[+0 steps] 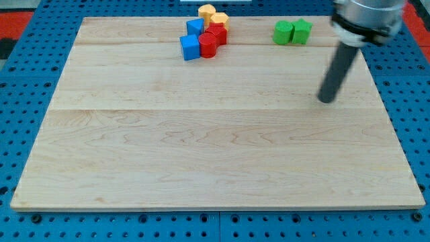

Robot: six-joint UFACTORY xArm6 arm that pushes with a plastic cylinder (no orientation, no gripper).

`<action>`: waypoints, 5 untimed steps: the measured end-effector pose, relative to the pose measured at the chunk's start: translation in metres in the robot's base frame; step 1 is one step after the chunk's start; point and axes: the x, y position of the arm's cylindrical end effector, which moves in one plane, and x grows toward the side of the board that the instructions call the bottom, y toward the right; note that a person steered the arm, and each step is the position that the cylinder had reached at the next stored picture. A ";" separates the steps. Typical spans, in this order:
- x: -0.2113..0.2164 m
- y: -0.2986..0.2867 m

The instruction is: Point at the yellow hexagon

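My tip (326, 100) is moving fast just above bare bench (201, 154), well to the view's right of the yellow hexagon (207, 11); no gripper fitted, so pointing awaits.

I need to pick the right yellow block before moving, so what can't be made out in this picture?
- Camera view: the two yellow blocks touch and are too small to tell which is the hexagon.
- The red blocks hide the lower yellow one's base.
- The view's top edge cuts off the arm above my tip.
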 end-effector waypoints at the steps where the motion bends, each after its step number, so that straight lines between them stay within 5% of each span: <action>1: -0.053 -0.051; 4: -0.211 -0.090; 5: -0.212 -0.094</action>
